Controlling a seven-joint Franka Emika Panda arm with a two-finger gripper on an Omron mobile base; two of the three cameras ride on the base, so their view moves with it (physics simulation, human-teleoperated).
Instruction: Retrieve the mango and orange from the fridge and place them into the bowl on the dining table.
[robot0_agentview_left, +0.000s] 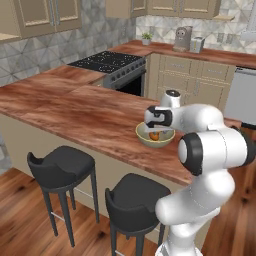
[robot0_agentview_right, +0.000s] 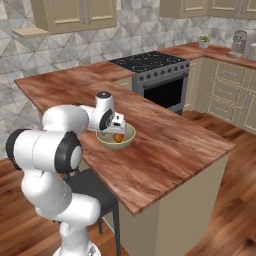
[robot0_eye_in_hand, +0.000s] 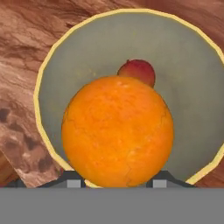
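A domestic kitchen. A black range (robot0_agentview_left: 107, 63) with an oven stands at 11 o'clock between beige cabinets (robot0_agentview_left: 192, 80) under wood worktops; patterned grey tile (robot0_agentview_right: 150, 37) lines the walls. Black stools (robot0_agentview_left: 62, 167) sit along a long wood-topped counter (robot0_agentview_left: 75, 112) on plank flooring (robot0_agentview_right: 215, 220). A potted plant (robot0_agentview_left: 146, 38) marks the far worktop.

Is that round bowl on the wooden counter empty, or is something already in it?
Not empty. In the hand view the bowl holds the red mango, with the orange just above it at the tool.
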